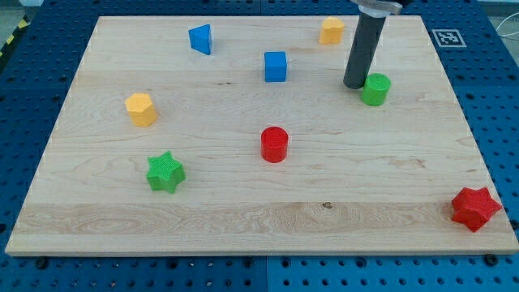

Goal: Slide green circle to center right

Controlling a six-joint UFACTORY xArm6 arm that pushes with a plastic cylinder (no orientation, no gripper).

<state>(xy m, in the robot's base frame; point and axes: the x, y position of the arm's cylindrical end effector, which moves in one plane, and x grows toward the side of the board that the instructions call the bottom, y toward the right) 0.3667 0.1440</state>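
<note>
The green circle (375,88) is a short green cylinder standing on the wooden board (243,215) in the upper right part of the view. My tip (354,84) is the lower end of a dark rod that comes down from the view's top. It rests on the board just left of the green circle, touching or nearly touching its left side.
Other blocks: a yellow one (331,30) at the top right, a blue cube (276,66), a blue triangle (200,38), a yellow hexagon (141,109), a red cylinder (274,144), a green star (165,172), a red star (474,208) at the bottom right corner.
</note>
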